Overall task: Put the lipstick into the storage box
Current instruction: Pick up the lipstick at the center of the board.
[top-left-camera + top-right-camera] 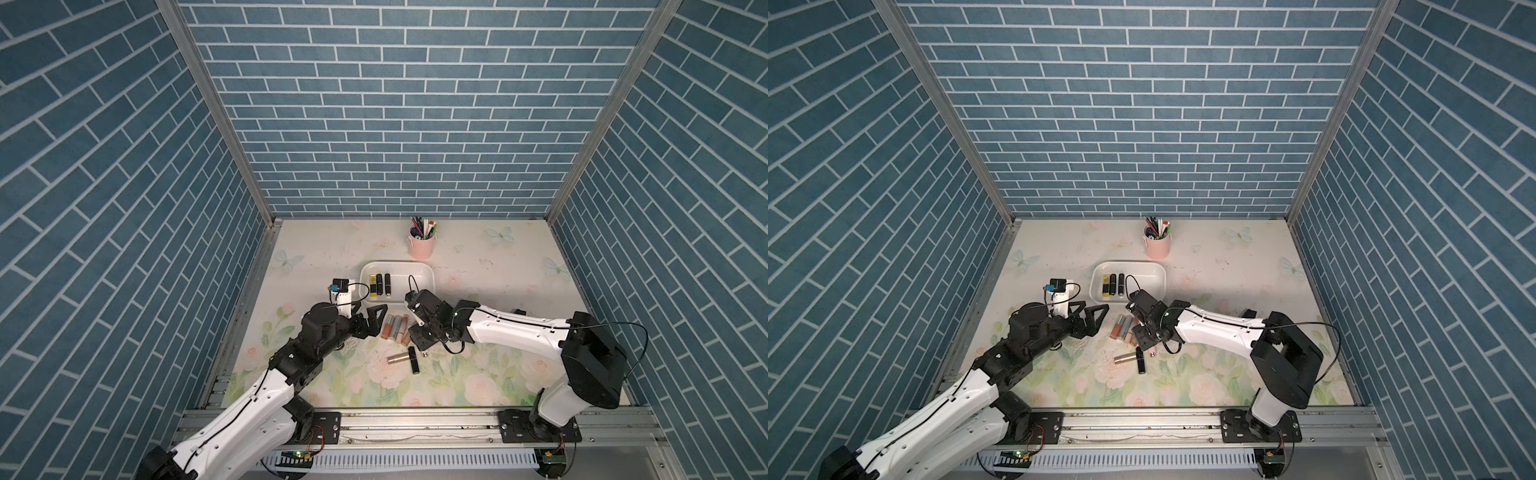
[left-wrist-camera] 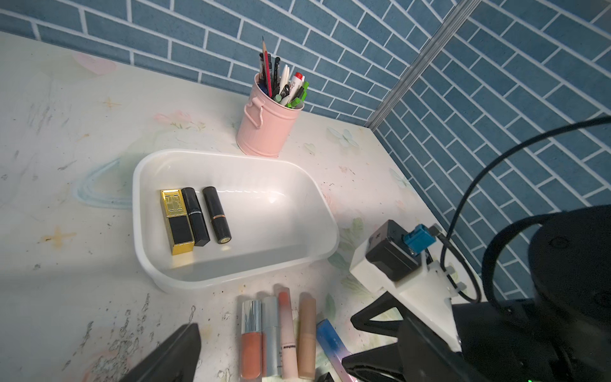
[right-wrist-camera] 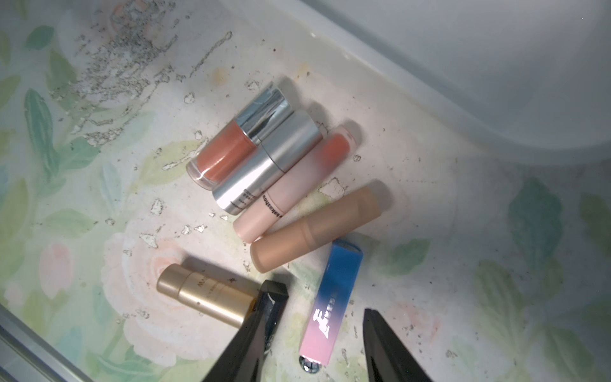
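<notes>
The white storage box (image 1: 397,264) (image 2: 231,155) holds a gold-and-black lipstick (image 2: 177,221) and two black ones (image 2: 216,215). In front of it several lipsticks lie side by side: an orange gloss (image 3: 238,145), a silver tube (image 3: 267,162), a pink one (image 3: 294,185) and a tan one (image 3: 317,228). My right gripper (image 3: 322,301) (image 1: 419,338) is low over the table, open, and straddles a blue-and-pink lipstick (image 3: 334,297) with a gap on each side. My left gripper (image 1: 372,321) stands wide open and empty just left of the row; both of its fingers (image 2: 175,357) show.
A gold lipstick (image 3: 205,294) (image 1: 399,357) and a black one (image 1: 413,360) lie on the floral table nearer the front. A pink pen cup (image 1: 422,245) (image 2: 267,129) full of pens stands behind the box. Blue brick walls close in three sides.
</notes>
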You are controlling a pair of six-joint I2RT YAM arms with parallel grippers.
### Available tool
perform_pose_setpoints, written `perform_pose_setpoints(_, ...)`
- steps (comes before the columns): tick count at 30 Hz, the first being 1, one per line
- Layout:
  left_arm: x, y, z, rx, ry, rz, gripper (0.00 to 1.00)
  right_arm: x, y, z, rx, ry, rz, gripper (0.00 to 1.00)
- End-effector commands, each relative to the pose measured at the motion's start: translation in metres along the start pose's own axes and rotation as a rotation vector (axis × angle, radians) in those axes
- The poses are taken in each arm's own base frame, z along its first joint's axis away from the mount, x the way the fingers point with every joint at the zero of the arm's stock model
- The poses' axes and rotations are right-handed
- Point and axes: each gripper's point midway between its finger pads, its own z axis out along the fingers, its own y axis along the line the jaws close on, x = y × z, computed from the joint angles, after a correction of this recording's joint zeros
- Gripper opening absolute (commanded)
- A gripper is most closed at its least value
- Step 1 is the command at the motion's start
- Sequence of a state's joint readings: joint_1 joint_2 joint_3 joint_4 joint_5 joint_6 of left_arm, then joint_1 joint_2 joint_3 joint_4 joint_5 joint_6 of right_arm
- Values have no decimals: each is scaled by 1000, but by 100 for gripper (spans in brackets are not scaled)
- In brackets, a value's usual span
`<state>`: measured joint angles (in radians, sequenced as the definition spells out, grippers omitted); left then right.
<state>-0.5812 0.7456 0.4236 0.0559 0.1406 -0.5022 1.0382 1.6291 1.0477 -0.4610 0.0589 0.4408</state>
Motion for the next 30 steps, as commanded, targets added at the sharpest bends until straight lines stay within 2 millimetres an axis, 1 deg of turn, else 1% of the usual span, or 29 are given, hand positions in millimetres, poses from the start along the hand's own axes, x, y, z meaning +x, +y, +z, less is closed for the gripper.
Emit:
perform_pose_setpoints(1, 4, 5, -2, -28, 8, 18, 100, 15, -12, 9, 71, 44, 26, 50)
perform_pose_setpoints(6, 6, 8, -2, -36, 14, 17, 100, 20, -10, 15, 81, 60, 26, 46)
perform_pose_setpoints(19, 9, 11, -2, -49, 19, 17, 100, 34, -10, 27, 95, 101, 19, 43)
perform_pose_setpoints(30, 10, 13, -3, -63, 19, 18, 100, 40, -11, 34, 102, 119, 17, 38)
